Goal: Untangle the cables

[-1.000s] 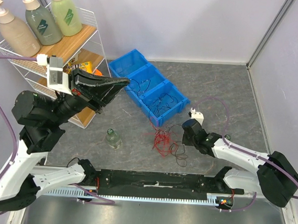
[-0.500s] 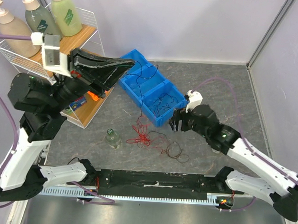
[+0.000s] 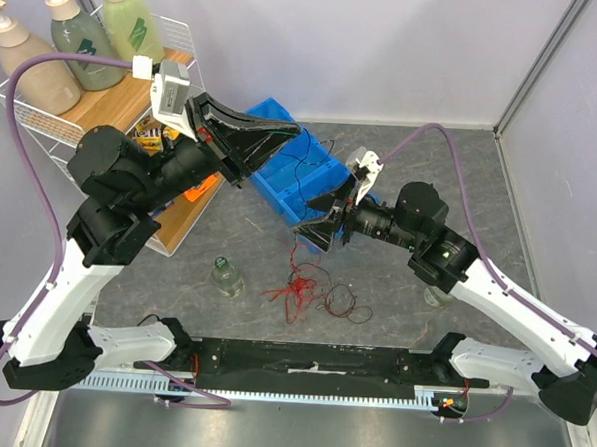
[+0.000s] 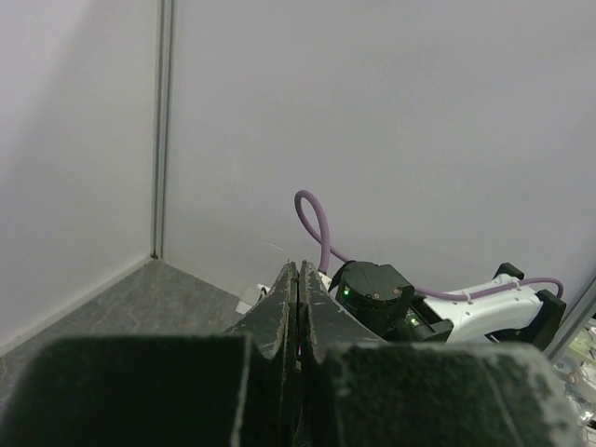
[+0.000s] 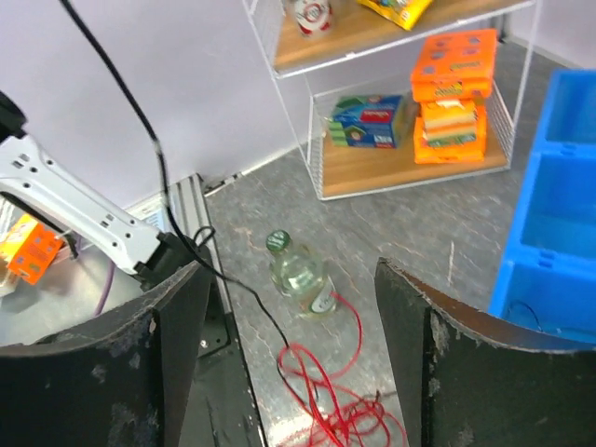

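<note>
Cables [image 3: 297, 284]: red-and-black tangle on table [image 3: 432, 160], near side of blue bin [image 3: 267, 113]; black strand [image 5: 154, 142] rising out of frame, upper end unseen.
Left gripper [image 3: 295, 133]: fingers pressed together; any strand between them too fine to see.
Right gripper [image 3: 321, 220]: spread wide, holding nothing, hiding part of bin.

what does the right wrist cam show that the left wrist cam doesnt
Only the right wrist view: the open right gripper, the red cables on the table, a black cable rising out of frame, a glass bottle, the wire shelf and the blue bin.

Only the left wrist view: the shut left gripper, and the right arm with its purple hose.

Both: the grey tabletop and the pale wall.
</note>
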`<state>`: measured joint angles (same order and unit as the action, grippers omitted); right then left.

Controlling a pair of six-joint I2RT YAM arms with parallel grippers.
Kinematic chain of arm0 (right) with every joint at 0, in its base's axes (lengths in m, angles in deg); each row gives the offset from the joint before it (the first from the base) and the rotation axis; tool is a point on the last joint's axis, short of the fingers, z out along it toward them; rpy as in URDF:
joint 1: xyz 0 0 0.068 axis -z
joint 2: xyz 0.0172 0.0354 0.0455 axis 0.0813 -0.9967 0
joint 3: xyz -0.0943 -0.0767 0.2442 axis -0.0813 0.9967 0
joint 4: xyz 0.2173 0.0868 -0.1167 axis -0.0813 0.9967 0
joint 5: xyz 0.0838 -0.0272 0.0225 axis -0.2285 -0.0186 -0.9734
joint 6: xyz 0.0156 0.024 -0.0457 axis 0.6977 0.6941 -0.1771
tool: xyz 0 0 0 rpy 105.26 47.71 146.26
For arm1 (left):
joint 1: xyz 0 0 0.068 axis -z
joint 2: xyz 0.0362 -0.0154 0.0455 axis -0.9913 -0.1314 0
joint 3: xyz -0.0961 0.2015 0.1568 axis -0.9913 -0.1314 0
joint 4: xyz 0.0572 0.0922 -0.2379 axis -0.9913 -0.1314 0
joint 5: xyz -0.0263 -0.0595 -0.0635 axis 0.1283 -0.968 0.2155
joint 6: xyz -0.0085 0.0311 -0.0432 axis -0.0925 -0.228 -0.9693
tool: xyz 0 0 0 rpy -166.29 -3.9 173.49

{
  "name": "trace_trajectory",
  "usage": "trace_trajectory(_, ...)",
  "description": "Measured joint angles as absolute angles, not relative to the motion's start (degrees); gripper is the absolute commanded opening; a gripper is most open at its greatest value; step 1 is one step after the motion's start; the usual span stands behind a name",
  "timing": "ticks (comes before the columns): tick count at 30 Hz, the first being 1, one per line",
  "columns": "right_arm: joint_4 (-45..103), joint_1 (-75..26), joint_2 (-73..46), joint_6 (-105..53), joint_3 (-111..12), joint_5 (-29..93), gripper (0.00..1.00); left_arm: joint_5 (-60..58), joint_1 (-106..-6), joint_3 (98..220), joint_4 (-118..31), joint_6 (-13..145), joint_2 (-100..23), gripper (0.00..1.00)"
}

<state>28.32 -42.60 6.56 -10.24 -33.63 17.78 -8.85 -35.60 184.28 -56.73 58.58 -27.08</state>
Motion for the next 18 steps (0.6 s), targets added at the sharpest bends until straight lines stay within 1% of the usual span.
trace_trajectory(1,26.9,-42.7,5.9,-9.8,-33.8,16.9,0.73,-8.6,-35.6,184.3,-56.8,58.6,-27.1,0.01)
trace_trajectory(3,24.6,-43.0,5.2,-9.0,-33.9,15.5,0.65,-8.3,-35.6,184.3,-56.8,58.5,-27.1,0.02)
trace_trajectory(4,23.2,-43.4,4.9,-8.4,-33.9,14.7,0.55,-8.2,-35.6,184.3,-56.8,58.4,-27.1,0.02)
trace_trajectory(5,22.4,-43.6,4.8,-8.3,-33.9,14.4,0.39,-8.1,-35.6,184.3,-56.8,58.4,-27.2,0.02)
trace_trajectory(7,21.0,-44.3,4.8,-7.7,-33.9,14.1,0.1,-8.1,-35.6,184.3,-56.8,58.2,-27.4,0.02)
trace_trajectory(8,20.6,-44.5,4.8,-7.4,-33.9,14.2,0.0,-8.1,-35.6,184.3,-56.8,58.1,-27.6,0.02)
trace_trajectory(11,20.3,-45.0,5.1,-6.1,-33.3,15.0,0.0,-8.1,-35.6,184.3,-56.6,58.1,-28.6,0.02)
trace_trajectory(14,19.9,-45.1,7.4,-4.0,-29.7,16.8,0.0,-7.8,-35.6,184.4,-56.6,58.2,-31.7,0.02)
trace_trajectory(15,20.1,-45.1,8.8,-3.2,-27.9,17.7,0.0,-7.6,-35.6,185.0,-56.9,58.2,-33.4,0.08)
trace_trajectory(16,20.6,-45.1,10.5,-2.1,-25.9,18.8,0.0,-7.4,-35.6,186.0,-57.6,58.2,-35.7,0.17)
trace_trajectory(17,21.5,-45.1,12.2,-1.2,-24.3,20.2,0.0,-7.0,-35.6,187.0,-58.2,58.3,-37.9,0.4)
trace_trajectory(18,22.7,-45.1,14.1,-0.2,-22.7,21.7,0.0,-6.9,-35.6,188.7,-59.5,58.6,-41.1,0.6)
